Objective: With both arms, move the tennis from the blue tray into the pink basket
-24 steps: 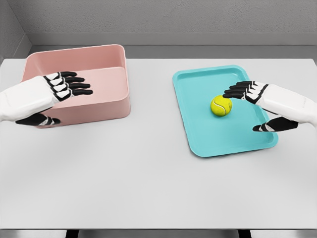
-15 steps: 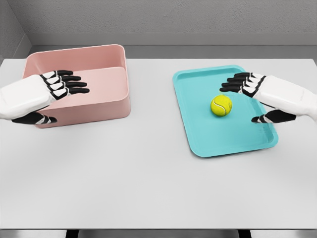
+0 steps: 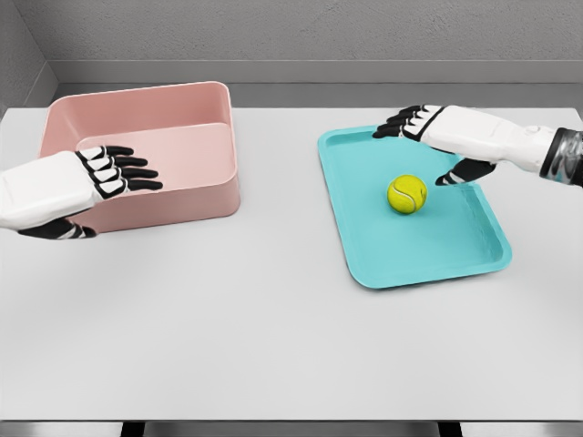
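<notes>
A yellow-green tennis ball [image 3: 407, 194] lies near the middle of the blue tray [image 3: 364, 255] on the right side of the table. My right hand [image 3: 421, 146] hovers above the tray's far part, just behind and above the ball, fingers spread and holding nothing. The pink basket [image 3: 196, 196] stands at the far left, with nothing visible inside. My left hand [image 3: 109, 187] floats at the basket's front left wall, fingers extended and thumb below, holding nothing.
The tray and basket sit on a white table [image 3: 273, 319] with a grey wall behind it. Bare tabletop lies between the two containers and in front of them.
My right hand has lifted and moved left and away, from beside the ball to above and behind it. My left hand has sunk slightly lower and to the left.
</notes>
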Controlling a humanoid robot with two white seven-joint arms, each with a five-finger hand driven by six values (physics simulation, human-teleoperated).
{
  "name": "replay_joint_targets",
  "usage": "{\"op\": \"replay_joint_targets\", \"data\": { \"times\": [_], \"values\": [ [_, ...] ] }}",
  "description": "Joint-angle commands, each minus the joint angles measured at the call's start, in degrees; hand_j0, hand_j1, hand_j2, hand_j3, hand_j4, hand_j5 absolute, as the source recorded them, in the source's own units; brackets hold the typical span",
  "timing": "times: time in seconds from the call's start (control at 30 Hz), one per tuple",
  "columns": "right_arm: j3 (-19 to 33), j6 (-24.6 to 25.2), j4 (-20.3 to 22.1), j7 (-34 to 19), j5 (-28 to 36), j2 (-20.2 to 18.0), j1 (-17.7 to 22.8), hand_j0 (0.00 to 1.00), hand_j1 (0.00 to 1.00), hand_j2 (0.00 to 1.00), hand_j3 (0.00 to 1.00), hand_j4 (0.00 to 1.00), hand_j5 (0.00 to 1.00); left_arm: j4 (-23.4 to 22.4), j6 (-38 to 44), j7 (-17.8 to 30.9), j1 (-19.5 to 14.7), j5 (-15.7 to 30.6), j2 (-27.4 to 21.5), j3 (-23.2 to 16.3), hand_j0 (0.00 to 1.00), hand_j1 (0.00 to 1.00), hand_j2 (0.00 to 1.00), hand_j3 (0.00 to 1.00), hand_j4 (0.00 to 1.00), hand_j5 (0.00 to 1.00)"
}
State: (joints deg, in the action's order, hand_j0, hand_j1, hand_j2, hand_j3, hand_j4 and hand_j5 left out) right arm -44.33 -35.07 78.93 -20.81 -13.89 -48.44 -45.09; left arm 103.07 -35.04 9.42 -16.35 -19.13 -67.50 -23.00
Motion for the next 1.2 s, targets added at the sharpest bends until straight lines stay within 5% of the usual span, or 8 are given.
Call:
{"op": "replay_joint_targets", "data": {
  "times": [0.0, 0.17, 0.27, 1.17],
  "values": [
    [-3.66, 0.07, -2.73, -0.89, -1.23, 1.15, -0.17, 1.00, 1.00, 1.00, 1.00, 1.00, 1.00, 0.02, 0.04, 1.48, 0.01, 0.24, -0.61, -0.38, 1.00, 1.00, 1.00, 1.00, 1.00, 1.00],
    [-5.59, 0.07, -4.22, -3.01, -5.97, 1.24, -1.93, 1.00, 1.00, 1.00, 1.00, 1.00, 1.00, 0.02, 0.04, 2.44, -0.17, -3.63, 1.23, -0.73, 1.00, 1.00, 1.00, 1.00, 1.00, 1.00],
    [-7.79, 0.07, -10.20, -3.01, -7.47, 4.75, -4.48, 1.00, 1.00, 1.00, 1.00, 1.00, 1.00, 0.02, 0.04, 2.44, -0.17, -4.16, 1.49, -0.73, 1.00, 1.00, 1.00, 1.00, 1.00, 1.00],
    [-9.90, 0.07, -17.14, -2.83, -10.72, 9.50, -4.57, 0.99, 0.99, 0.99, 0.99, 0.99, 0.99, -0.15, 0.04, 2.62, -0.17, -6.09, 0.53, -1.34, 1.00, 1.00, 1.00, 1.00, 1.00, 1.00]
  ]
}}
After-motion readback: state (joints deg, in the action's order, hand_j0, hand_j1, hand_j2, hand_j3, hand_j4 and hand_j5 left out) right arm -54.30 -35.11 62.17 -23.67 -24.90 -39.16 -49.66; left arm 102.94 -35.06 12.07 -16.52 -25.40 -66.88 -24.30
